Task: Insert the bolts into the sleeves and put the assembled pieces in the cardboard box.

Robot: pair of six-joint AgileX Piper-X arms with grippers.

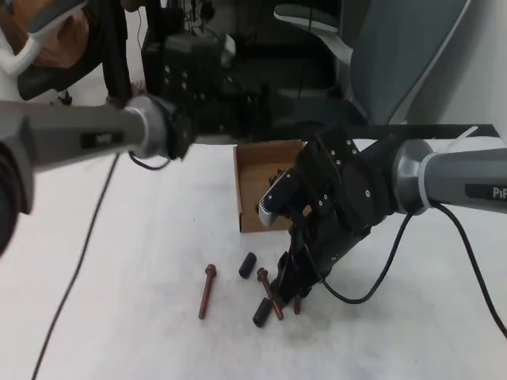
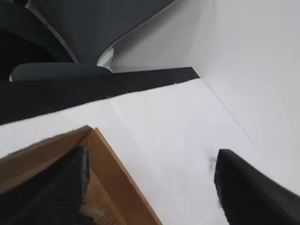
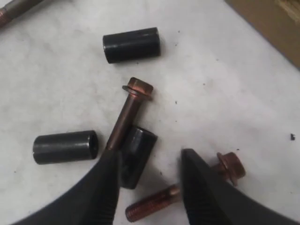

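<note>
My right gripper point(image 3: 151, 161) is open, low over the white bench among the loose parts point(image 1: 291, 279). Between its fingertips lie one end of a black sleeve point(image 3: 136, 157) and a copper bolt point(image 3: 187, 187) with its hex head beyond one finger. Another bolt point(image 3: 129, 115) rests on that sleeve. Two more sleeves point(image 3: 131, 44) point(image 3: 65, 146) lie nearby. A third bolt point(image 1: 207, 290) lies apart to the left. The cardboard box point(image 1: 265, 186) stands open behind. My left gripper point(image 2: 150, 192) is open and holds nothing, raised over the box's edge point(image 2: 117, 178).
The right arm's black cable point(image 1: 372, 277) loops onto the bench beside the gripper. A black rail point(image 2: 93, 89) runs along the bench's far edge, with a chair behind it. White bench surface point(image 1: 119, 317) spreads to the left and front.
</note>
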